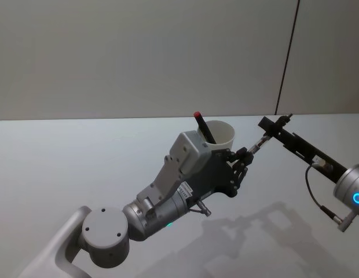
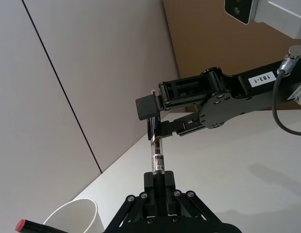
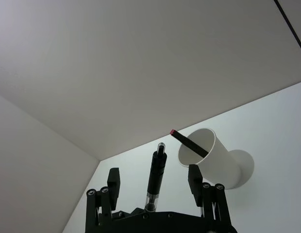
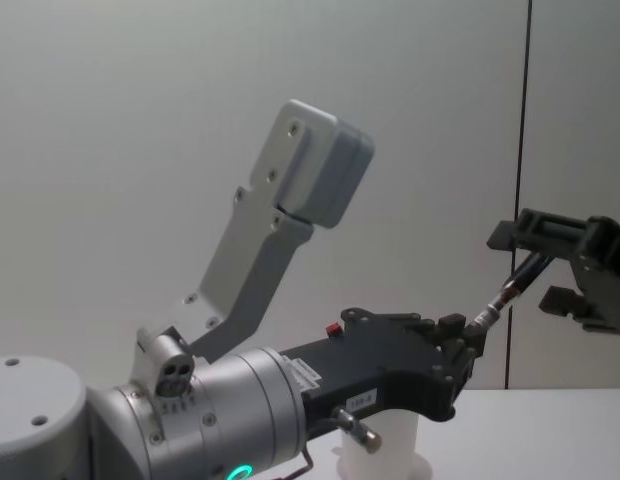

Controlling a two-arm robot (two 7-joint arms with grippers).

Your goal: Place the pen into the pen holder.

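White label "183-1" point(image 2: 262, 78) sits on the right tool point(image 1: 272, 128), whose fingers stand spread on either side of the tip of a second pen point(image 1: 257, 145) without gripping it. That second pen, black with a clear labelled barrel whose print is too small to read, is clamped at its other end in the left tool point(image 1: 244, 155). Just behind the left tool, the white pen holder point(image 1: 223, 134) stands on the grey worktop point(image 1: 63, 174) with the pen point(image 1: 202, 126) leaning inside, red end up.

A pale grey table point(image 1: 63, 168) meets a plain wall point(image 1: 139, 58) crossed by one dark vertical seam point(image 1: 288, 58).
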